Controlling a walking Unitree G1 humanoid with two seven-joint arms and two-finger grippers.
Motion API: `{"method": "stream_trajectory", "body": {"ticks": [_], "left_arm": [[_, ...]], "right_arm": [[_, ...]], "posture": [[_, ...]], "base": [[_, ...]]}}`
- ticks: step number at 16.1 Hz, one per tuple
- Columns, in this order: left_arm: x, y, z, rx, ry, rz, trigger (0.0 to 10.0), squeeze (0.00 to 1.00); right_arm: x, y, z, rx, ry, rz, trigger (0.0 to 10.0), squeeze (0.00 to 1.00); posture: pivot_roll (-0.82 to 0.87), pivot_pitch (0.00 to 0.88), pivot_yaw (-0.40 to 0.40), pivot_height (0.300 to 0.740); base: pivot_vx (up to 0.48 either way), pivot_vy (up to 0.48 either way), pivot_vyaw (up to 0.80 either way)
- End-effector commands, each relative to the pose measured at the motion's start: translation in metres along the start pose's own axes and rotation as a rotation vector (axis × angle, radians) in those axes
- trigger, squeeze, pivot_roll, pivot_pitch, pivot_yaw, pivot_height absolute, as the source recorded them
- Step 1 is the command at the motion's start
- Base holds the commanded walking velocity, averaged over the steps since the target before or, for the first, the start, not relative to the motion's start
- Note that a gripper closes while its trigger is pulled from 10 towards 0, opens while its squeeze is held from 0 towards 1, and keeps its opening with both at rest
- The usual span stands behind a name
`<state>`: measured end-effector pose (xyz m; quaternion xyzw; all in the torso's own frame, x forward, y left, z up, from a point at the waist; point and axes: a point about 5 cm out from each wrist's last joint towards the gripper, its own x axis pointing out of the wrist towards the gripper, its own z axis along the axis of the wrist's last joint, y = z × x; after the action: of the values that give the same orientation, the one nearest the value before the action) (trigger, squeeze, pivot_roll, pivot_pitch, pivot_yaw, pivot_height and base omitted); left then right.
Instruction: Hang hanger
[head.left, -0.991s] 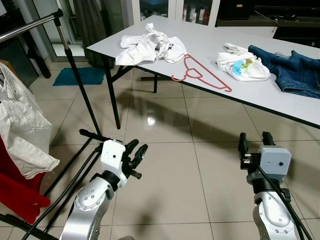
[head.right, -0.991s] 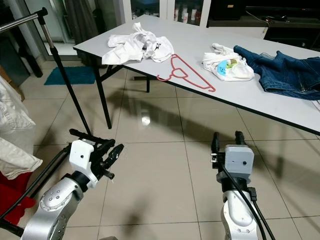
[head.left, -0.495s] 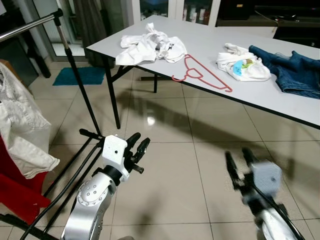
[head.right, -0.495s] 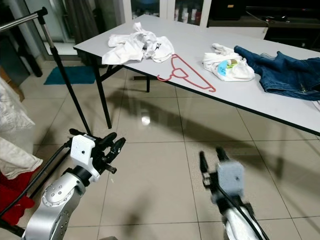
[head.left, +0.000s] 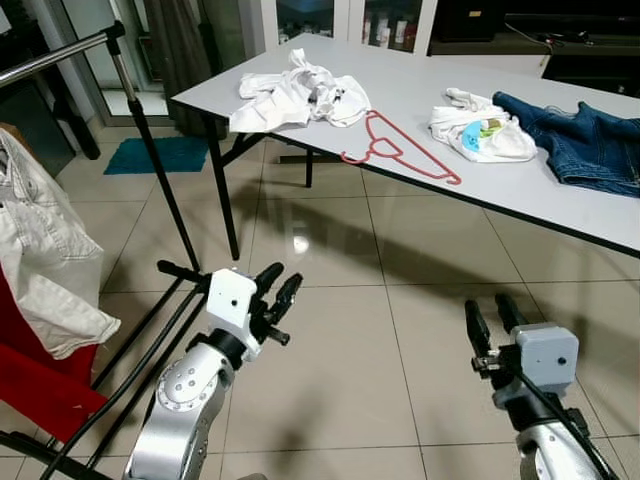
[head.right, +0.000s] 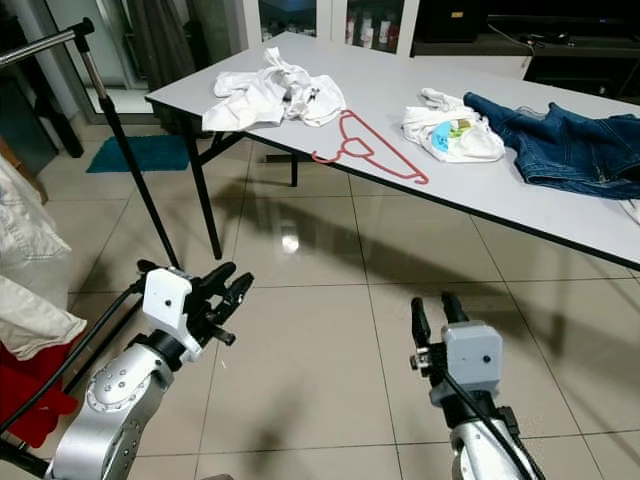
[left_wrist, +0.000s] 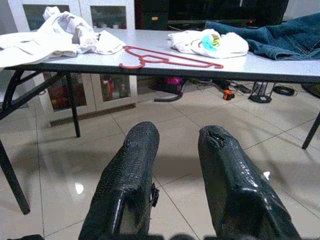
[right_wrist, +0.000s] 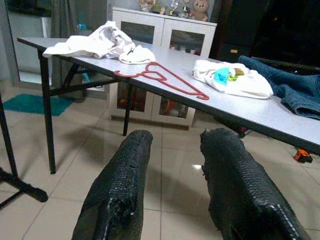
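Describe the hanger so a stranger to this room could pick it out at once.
Look at the long grey table. The hanger lies flat near its front edge, between a crumpled white garment and a smaller white bundle beside blue jeans. It is the only thin red wire shape among soft clothes.

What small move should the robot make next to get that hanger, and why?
Probably step forward toward the table. The red hanger lies untouched near the table's front edge, between two white garments, while both the left gripper and right gripper hang low over the floor with open, empty jaws.
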<state>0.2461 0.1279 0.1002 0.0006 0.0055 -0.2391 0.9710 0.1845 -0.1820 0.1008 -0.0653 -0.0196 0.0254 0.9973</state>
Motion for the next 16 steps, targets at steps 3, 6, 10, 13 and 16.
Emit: {"method": "stream_trajectory", "body": {"ticks": [3, 6, 10, 13, 16], "left_arm": [[0.002, 0.001, 0.003, 0.013, -0.015, 0.015, 10.0, 0.0], [0.002, 0.0, 0.003, 0.014, -0.019, 0.016, 10.0, 0.0], [0.003, -0.001, 0.003, 0.017, -0.02, 0.025, 10.0, 0.0], [0.004, -0.001, 0.003, 0.019, -0.024, 0.033, 10.0, 0.0], [0.005, -0.001, 0.004, 0.021, -0.028, 0.03, 10.0, 0.0]], "right_arm": [[0.008, 0.001, 0.003, -0.009, -0.022, -0.006, 10.0, 0.0], [0.012, 0.001, 0.004, -0.016, -0.031, 0.004, 10.0, 0.0], [0.017, 0.001, 0.005, -0.024, -0.038, 0.015, 10.0, 0.0], [0.021, 0.004, 0.005, -0.023, -0.045, 0.025, 10.0, 0.0], [0.024, 0.003, 0.006, -0.025, -0.052, 0.026, 10.0, 0.0]], "posture": [[0.0, 0.0, 0.038, 0.723], [0.0, 0.0, 0.035, 0.723], [0.0, 0.003, 0.031, 0.723], [0.01, 0.001, 0.029, 0.723], [0.01, 0.0, 0.03, 0.723]], "base": [[0.0, 0.0, 0.0], [0.0, 0.0, 0.0], [0.0, 0.0, 0.0], [0.0, 0.0, 0.0], [0.0, 0.0, 0.0]]}}
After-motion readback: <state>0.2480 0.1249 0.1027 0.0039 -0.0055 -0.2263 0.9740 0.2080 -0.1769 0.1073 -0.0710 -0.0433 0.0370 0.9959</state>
